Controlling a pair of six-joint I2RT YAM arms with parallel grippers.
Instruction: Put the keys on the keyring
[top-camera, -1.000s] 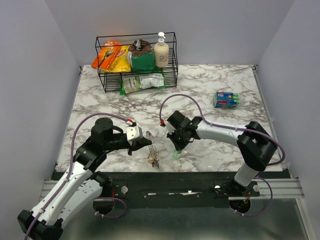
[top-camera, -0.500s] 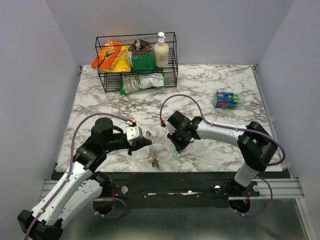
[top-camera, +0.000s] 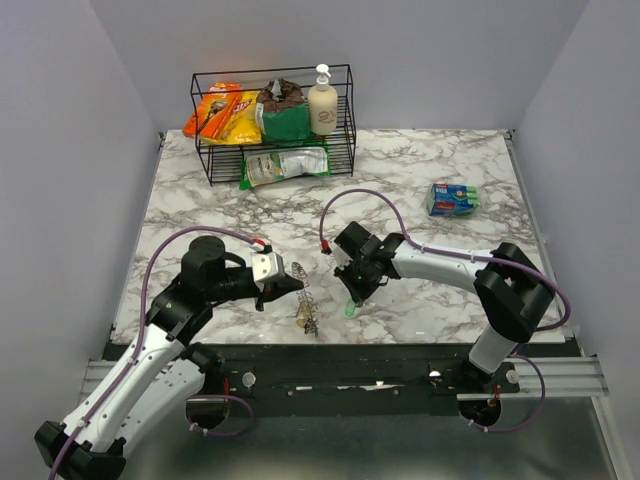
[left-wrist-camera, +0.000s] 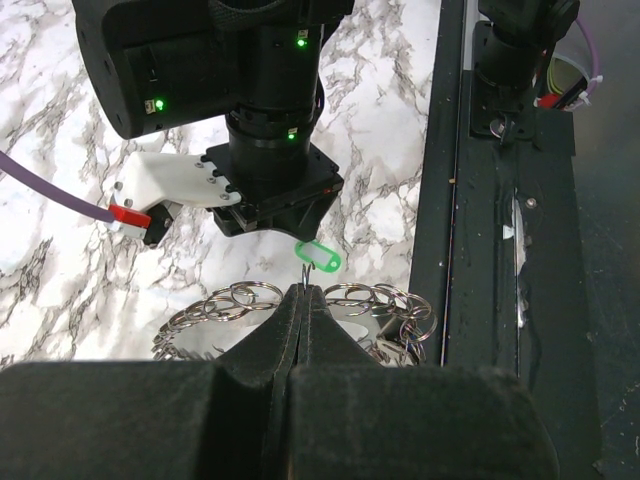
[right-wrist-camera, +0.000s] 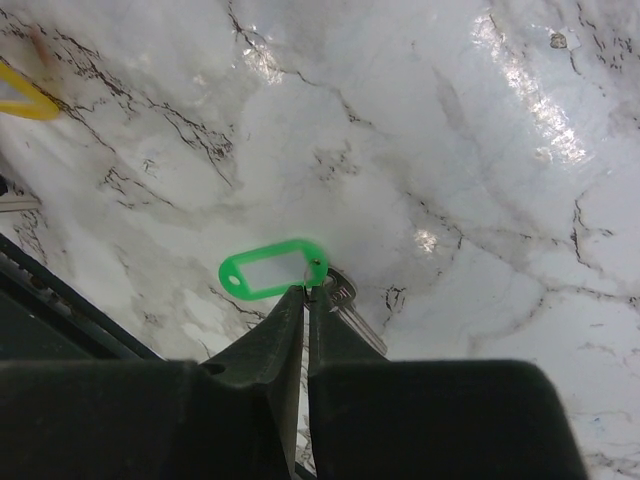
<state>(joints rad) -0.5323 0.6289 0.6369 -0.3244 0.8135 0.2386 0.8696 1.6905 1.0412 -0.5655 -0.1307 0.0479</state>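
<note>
My left gripper (top-camera: 292, 285) is shut on a thin wire loop of the keyring (top-camera: 307, 303), a grey metal cluster near the table's front edge. In the left wrist view the keyring (left-wrist-camera: 225, 303) shows as many small split rings spreading both sides of the closed left gripper (left-wrist-camera: 303, 290). Just to its right, my right gripper (top-camera: 352, 298) points down at the table. It is pinched on the small ring of a green-tagged key (right-wrist-camera: 270, 272), whose metal blade (right-wrist-camera: 352, 312) lies on the marble. A yellow tag (right-wrist-camera: 20, 97) shows at the upper left edge.
A black wire basket (top-camera: 345, 110) with snack bags and a soap bottle (top-camera: 322, 103) stands at the back, a packet (top-camera: 287, 165) in front of it. A blue-green pack (top-camera: 452, 200) lies at the right. The black front rail (top-camera: 400, 355) runs close below both grippers.
</note>
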